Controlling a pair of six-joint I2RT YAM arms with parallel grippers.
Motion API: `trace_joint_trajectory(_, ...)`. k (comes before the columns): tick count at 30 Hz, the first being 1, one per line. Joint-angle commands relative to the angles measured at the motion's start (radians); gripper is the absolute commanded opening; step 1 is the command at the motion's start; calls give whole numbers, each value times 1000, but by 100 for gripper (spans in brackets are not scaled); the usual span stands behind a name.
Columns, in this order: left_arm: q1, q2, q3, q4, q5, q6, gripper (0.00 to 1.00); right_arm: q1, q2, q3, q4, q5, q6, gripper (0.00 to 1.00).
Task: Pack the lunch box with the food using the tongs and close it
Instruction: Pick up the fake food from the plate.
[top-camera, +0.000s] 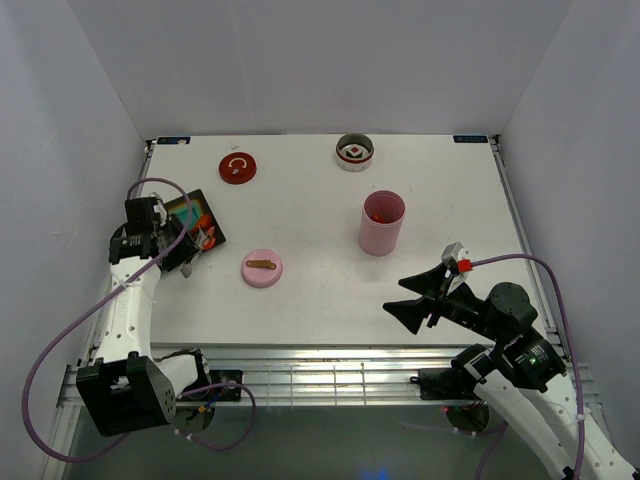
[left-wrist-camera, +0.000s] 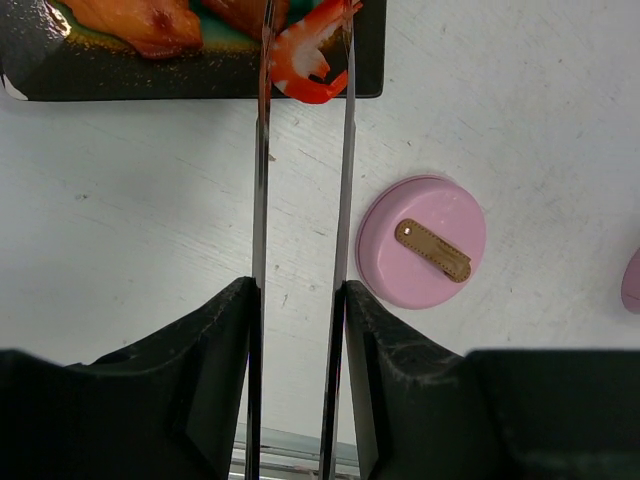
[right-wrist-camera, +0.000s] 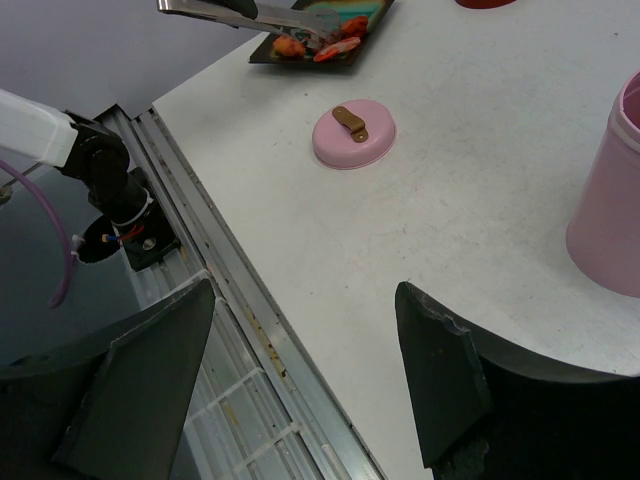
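My left gripper (left-wrist-camera: 297, 292) is shut on the tongs (left-wrist-camera: 345, 180), one finger pressing on each slim arm. The tong tips straddle an orange-and-white shrimp (left-wrist-camera: 308, 62) at the near edge of the black tray (left-wrist-camera: 200, 82), which also carries orange food pieces (left-wrist-camera: 150, 22). In the top view this gripper (top-camera: 186, 250) sits at the tray's (top-camera: 190, 200) near corner. The tall pink lunch box (top-camera: 382, 222) stands upright mid-table with something red inside. Its pink lid (top-camera: 262, 268) with a brown strap lies flat between tray and box. My right gripper (top-camera: 405, 298) hangs open and empty at the table's near right.
A red round lid (top-camera: 237, 167) and a grey bowl (top-camera: 353, 152) with a white, red-centred piece stand at the back. From the right wrist I see the metal rail (right-wrist-camera: 250, 310) along the table's near edge, the pink lid (right-wrist-camera: 354, 135) and the lunch box wall (right-wrist-camera: 610, 210).
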Motion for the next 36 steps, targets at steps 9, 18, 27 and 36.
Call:
trace_joint_trajectory(9, 6, -21, 4, 4, 55, 11, 51, 6, -17, 19, 26, -5, -10, 79)
trace_joint_trajectory(18, 6, -5, 17, 12, 102, 64, 52, 6, -15, 14, 30, 2, -10, 79)
trace_joint_trajectory(27, -23, -76, 102, -11, 49, 131, 52, 6, -9, 6, 43, 5, -8, 79)
trace_joint_trajectory(36, -256, -56, 132, -14, -175, 100, 45, 6, 0, 0, 47, 2, -7, 79)
